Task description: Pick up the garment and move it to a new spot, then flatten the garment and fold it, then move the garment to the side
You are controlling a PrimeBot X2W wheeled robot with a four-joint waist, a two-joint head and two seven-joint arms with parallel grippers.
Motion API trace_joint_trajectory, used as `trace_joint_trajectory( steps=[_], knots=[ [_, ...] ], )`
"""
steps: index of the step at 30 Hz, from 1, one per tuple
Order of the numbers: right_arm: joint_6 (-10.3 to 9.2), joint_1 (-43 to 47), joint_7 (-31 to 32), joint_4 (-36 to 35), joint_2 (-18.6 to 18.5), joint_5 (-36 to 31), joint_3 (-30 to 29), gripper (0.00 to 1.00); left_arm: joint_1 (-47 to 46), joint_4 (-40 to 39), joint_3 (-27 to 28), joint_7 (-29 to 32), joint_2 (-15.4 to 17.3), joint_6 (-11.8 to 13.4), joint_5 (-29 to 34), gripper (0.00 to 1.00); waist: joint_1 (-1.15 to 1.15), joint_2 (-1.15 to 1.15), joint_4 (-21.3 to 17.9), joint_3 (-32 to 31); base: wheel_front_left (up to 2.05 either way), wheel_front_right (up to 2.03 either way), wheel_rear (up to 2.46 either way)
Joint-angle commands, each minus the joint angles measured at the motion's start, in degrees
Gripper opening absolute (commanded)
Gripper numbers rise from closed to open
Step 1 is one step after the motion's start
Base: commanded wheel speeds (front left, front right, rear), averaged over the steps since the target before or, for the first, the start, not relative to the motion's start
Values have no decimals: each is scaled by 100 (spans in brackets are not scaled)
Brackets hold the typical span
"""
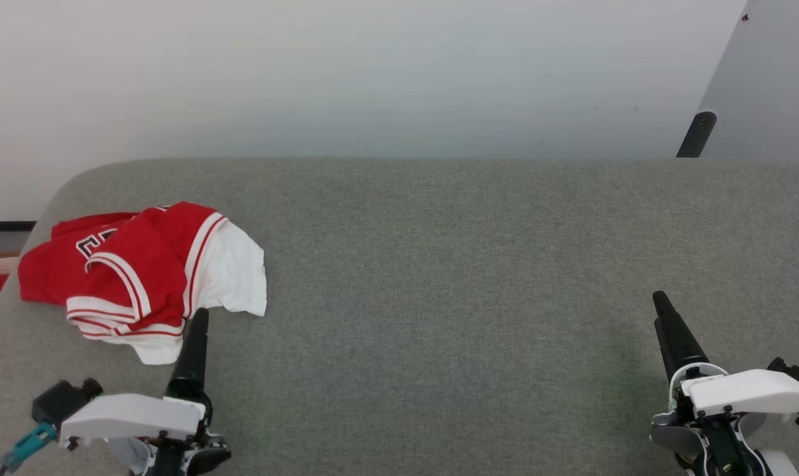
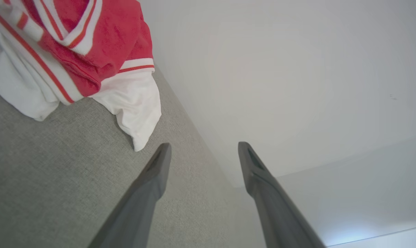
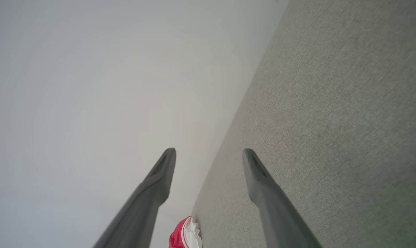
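garment (image 1: 141, 271) lies crumpled at the far left of the grey surface (image 1: 452, 264), just ahead and left of the left gripper (image 2: 204, 146); jaws wide, empty. right gripper (image 3: 209, 151) also wide, empty, well apart. judgement: left arm nearer, takes grasp 1.

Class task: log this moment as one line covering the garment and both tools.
garment: bunched, left end of grey surface | left tool: open, empty, beside garment | right tool: open, empty
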Motion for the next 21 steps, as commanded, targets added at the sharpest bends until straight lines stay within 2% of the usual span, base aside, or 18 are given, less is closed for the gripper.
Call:
trace_joint_trajectory(
  steps=[1, 8, 21],
  knots=[
    [2, -210, -68, -18, -85, -141, 90, 100, -147, -102, 13, -59, 73, 3, 242, 100, 0, 0, 1, 0, 0, 0, 0],
    [2, -418, -264, 177, -220, -815, 348, 100, -137, -133, 60, -205, 147, 53, 1174, 100, 0, 0, -8, 13, 0, 0, 0],
    [3, -718, -552, 485, -331, -2694, 434, 100, -125, -149, -27, -454, 267, 142, 2844, 100, 0, 0, -23, 34, 0, 0, 0]
  ],
)
